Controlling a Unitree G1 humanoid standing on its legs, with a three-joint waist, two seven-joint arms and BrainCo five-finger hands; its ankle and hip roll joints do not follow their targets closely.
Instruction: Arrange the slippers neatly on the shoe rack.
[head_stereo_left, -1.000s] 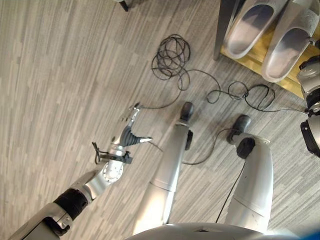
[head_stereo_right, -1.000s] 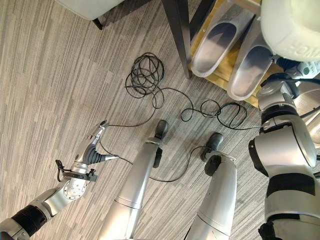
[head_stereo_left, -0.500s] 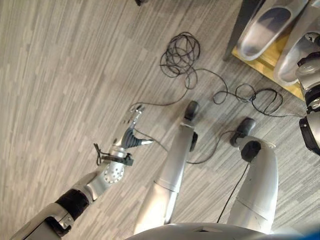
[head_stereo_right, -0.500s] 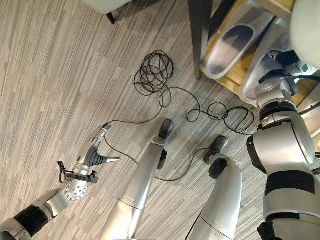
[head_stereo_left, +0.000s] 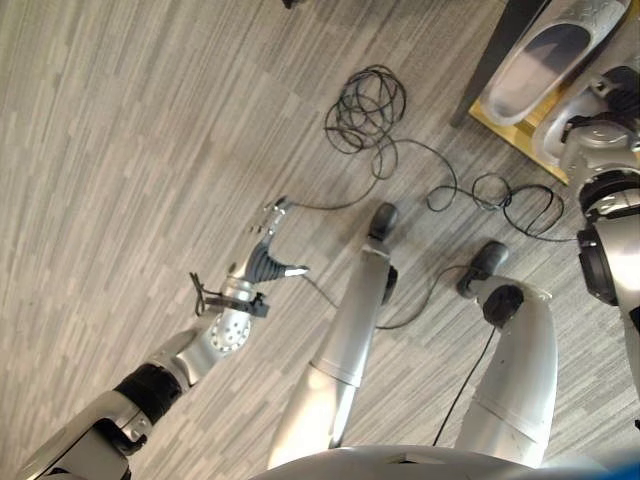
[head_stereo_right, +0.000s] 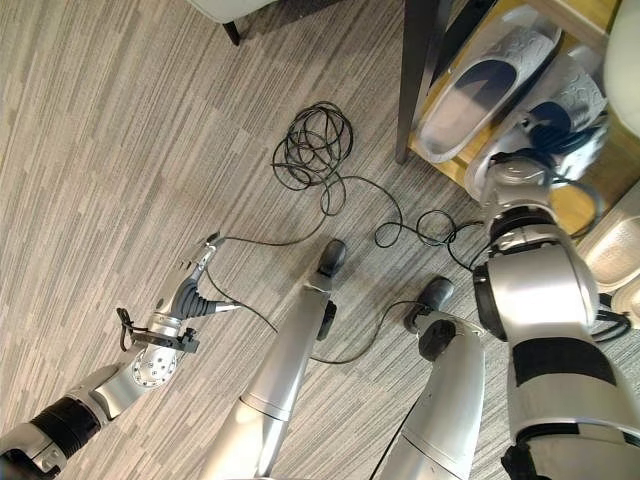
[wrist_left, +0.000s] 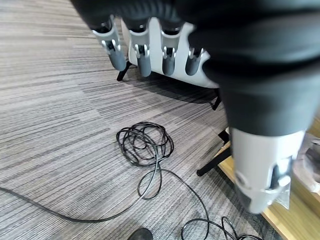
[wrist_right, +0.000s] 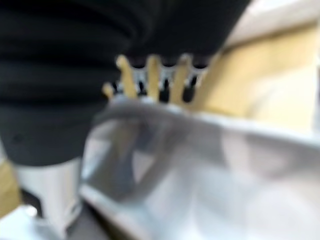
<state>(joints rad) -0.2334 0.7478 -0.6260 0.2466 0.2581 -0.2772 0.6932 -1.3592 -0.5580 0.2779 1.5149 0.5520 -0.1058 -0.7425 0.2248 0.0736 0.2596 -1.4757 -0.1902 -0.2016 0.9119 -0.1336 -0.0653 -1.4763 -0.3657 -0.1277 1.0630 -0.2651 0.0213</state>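
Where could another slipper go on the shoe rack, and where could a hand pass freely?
The wooden shelf shows bare wood beside the slipper under the right hand; between that slipper and the grey slipper it is crowded. The floor around the open left hand is free up to the cable coil.

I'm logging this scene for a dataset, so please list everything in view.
grey slippers: two, side by side on the rack's wooden shelf; the right hand is at the nearer one
pale slippers: count unclear, cream, at the rack's edge nearest the robot
shoe rack: one, dark post with yellow wooden shelf, ahead on the right
white furniture: one, dark legs, far side
floor: grey striped
left hand: open, holding nothing, above the floor
right hand: at the slipper on the shelf
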